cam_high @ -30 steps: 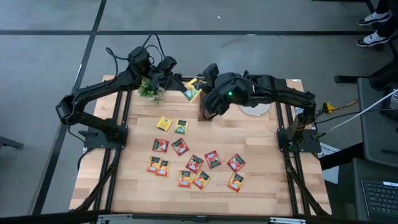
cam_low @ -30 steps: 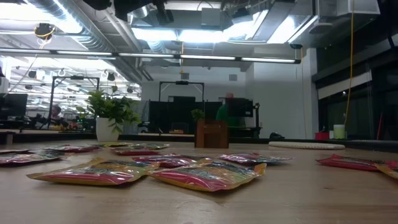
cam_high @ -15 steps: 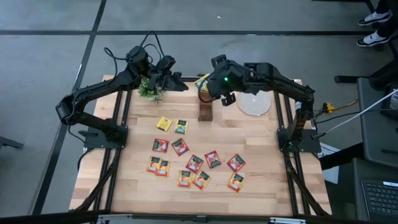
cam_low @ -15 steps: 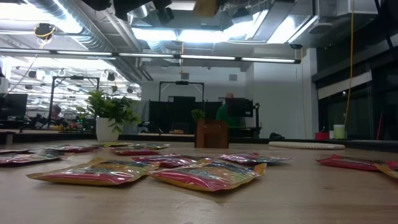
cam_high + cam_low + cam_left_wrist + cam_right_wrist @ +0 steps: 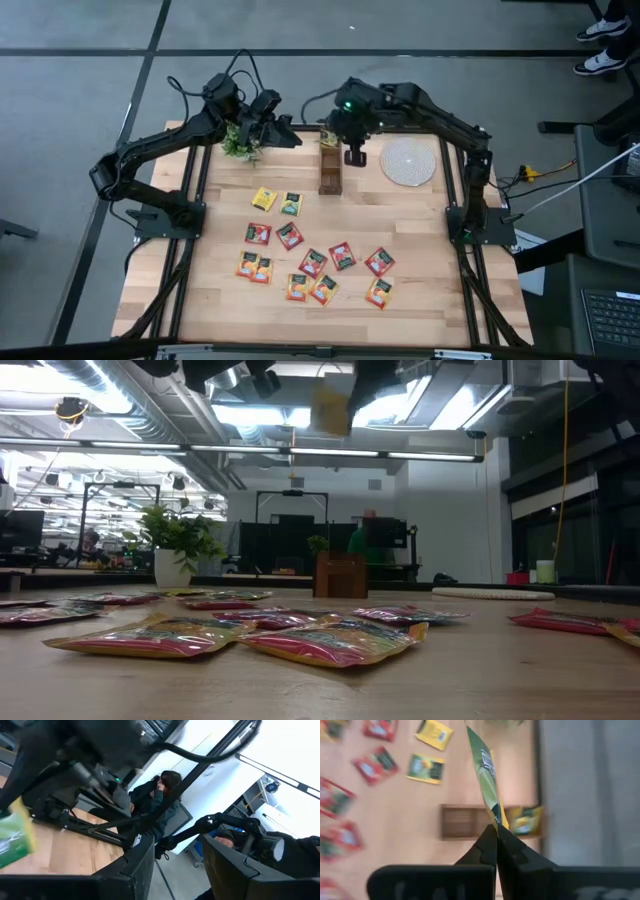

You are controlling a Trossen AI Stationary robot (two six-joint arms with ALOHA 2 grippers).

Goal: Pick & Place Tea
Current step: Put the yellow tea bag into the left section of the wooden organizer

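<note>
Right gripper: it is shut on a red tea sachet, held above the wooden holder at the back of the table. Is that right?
Not quite. The sachet is green, not red; the right wrist view shows it pinched in the right gripper. The rest holds: the gripper is shut and hangs over the wooden holder at the back of the table.

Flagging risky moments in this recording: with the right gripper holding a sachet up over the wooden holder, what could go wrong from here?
1. The right gripper pinches the green sachet by one edge only; it could slip or swing.
2. The wooden holder is narrow and already has a sachet in it, so a slightly off release may land on the table.
3. The left gripper waits close by beside the plant; the arms could brush.
</note>
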